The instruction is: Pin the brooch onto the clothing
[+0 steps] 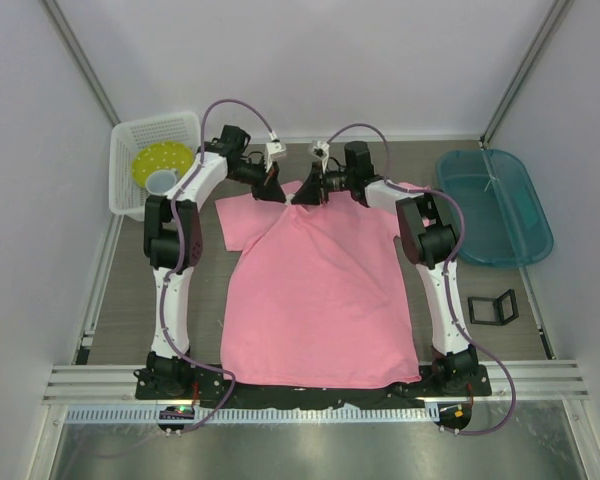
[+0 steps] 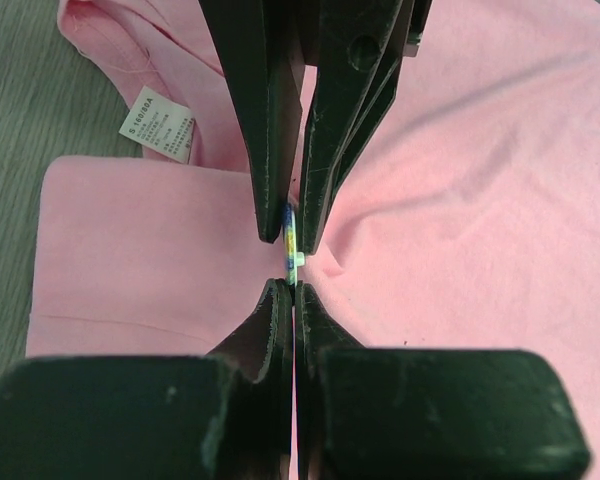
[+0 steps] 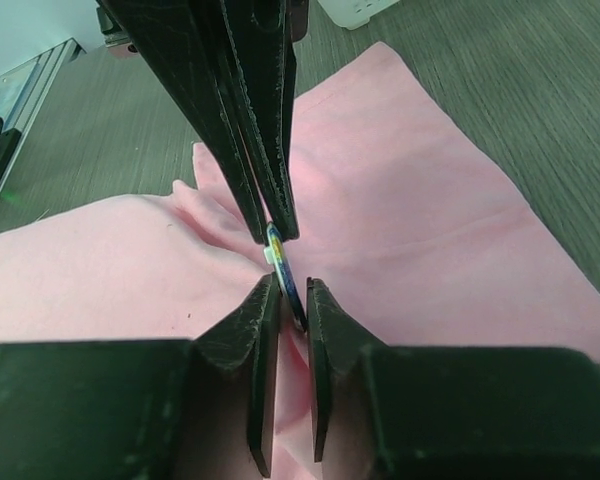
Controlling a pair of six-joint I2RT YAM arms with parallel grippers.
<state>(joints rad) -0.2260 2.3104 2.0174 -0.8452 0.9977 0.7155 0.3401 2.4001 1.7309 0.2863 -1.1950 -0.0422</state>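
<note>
While both arms reach across the worktop in the top view, the left claw and right claw meet tip to tip at the collar of the one pink shirt, which lies flat. The brooch is too small to make out here. I count one white basket holding one yellow dish, one blue tray and one black case, all well apart from the claws.

In the left wrist view the single brooch stands on edge just above the cloth, between the right claw's opening fingers coming from the top. One white label lies inside the collar nearby. The left claw's own jaws are pressed almost together right under the brooch. I cannot tell whether they nip the pin, the cloth or nothing.

In the right wrist view the right claw's jaws stand narrow with the brooch between them, and the left claw's closed tips sit just at its upper edge.

I judge that the pinning itself is in hand and not yet done. The next move calls for the right claw to let go of the brooch and draw back before the pin is worked through a fold of cloth and closed, with very fine alignment.
</note>
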